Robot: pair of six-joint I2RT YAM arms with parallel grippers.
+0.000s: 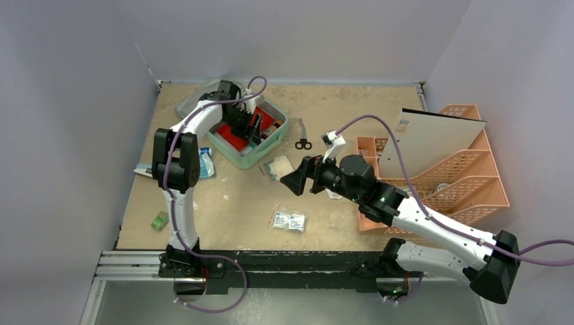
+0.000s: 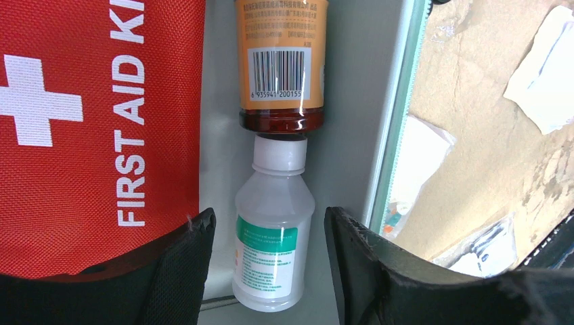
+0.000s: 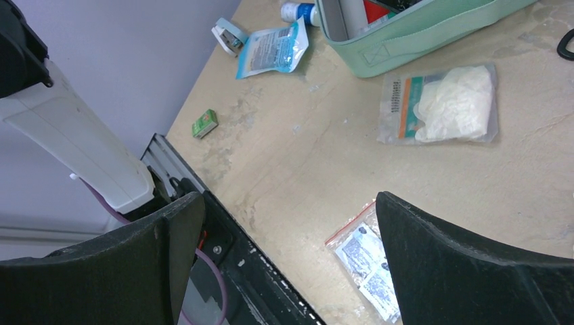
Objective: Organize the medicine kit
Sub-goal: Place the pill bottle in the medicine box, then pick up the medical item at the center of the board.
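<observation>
The left gripper (image 2: 265, 220) fingers (image 2: 193, 257) stand partly apart on either side of a clear plastic bottle (image 2: 274, 264). A sliver of the case floor shows on each side, so they are released, not gripping. The bottle lies flat, its white cap touching the base of an amber bottle (image 2: 281, 61) in line with it. Both sit in the lane between the red first-aid pouch (image 2: 101, 135) and the right wall of the medicine kit (image 1: 267, 150). The kit stands open near the far-left corner of the tabletop.

The step in hand looks like setting this bottle into the kit. The next move probably calls for lifting the left arm straight up, without nudging either bottle.

The right gripper (image 3: 288, 203) is spread wide and empty, hovering above the middle of the tabletop. Loose items wait there: a glove packet (image 3: 447, 105) just beside the kit's near wall, a bag of sachets (image 3: 365, 264) toward the near edge, and a small green box (image 3: 204, 123) by the left edge. One of these is the likely next pick.
</observation>
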